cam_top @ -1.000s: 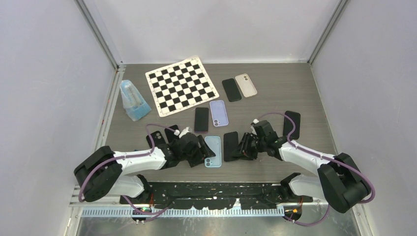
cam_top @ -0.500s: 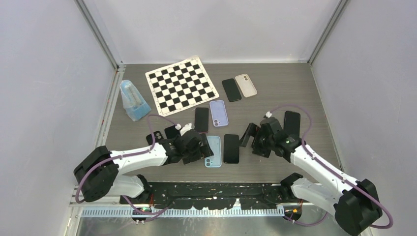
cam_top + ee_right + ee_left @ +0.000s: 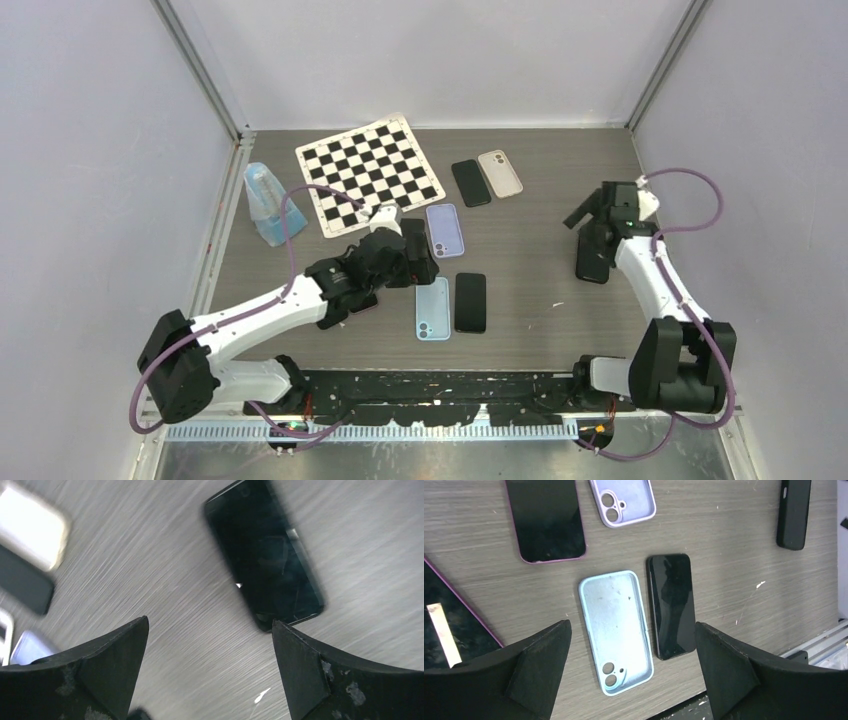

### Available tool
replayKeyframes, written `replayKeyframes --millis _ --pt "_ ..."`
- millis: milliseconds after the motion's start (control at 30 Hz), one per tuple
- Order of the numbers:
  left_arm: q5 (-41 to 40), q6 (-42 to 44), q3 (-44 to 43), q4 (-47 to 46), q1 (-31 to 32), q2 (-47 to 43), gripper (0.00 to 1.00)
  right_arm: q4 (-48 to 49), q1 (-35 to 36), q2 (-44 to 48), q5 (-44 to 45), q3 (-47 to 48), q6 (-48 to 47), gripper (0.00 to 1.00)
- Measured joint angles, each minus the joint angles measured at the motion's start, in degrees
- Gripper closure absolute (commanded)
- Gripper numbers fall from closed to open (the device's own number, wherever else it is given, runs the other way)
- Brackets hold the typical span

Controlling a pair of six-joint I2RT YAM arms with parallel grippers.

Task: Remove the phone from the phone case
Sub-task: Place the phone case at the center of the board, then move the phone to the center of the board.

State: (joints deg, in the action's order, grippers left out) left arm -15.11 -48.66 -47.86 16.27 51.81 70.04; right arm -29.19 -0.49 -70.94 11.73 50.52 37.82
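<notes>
One empty blue case [image 3: 432,308], one phone [image 3: 470,302] alongside.

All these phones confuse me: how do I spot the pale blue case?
From the checkerboard, come forward past the lilac case. The pale blue case lies there, empty and open side up, just left of a bare black phone.

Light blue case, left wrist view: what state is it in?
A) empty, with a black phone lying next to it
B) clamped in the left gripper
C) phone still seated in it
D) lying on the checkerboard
A: the light blue case lies open side up with nothing in it, its camera cutouts bare, and the black phone lies flat right beside it.
</notes>
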Motion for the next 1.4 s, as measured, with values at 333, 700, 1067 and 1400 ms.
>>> replayKeyframes --millis 333,700,1067,1400 --pt "10.7 4.2 2.5 -3.4 -10.5 -3.1 0.04 2.4 -14.9 -4.4 1.4 -4.0 -0.2 0.00" --pt "15.2 7.1 5.2 -4.9 -12.6 -7.4 0.03 10.0 -16.1 -12.5 -2.3 -7.3 -1.6 0.00" --pt "15.7 6.8 5.2 -5.6 -13.4 -6.7 0.03 10.5 -12.9 -20.5 -4.6 -0.9 -7.5 0.00" --pt "16.5 5.5 5.2 -5.7 -13.7 -4.9 0.03 8.2 -8.2 -23.1 -0.6 2.6 -9.7 0.00"
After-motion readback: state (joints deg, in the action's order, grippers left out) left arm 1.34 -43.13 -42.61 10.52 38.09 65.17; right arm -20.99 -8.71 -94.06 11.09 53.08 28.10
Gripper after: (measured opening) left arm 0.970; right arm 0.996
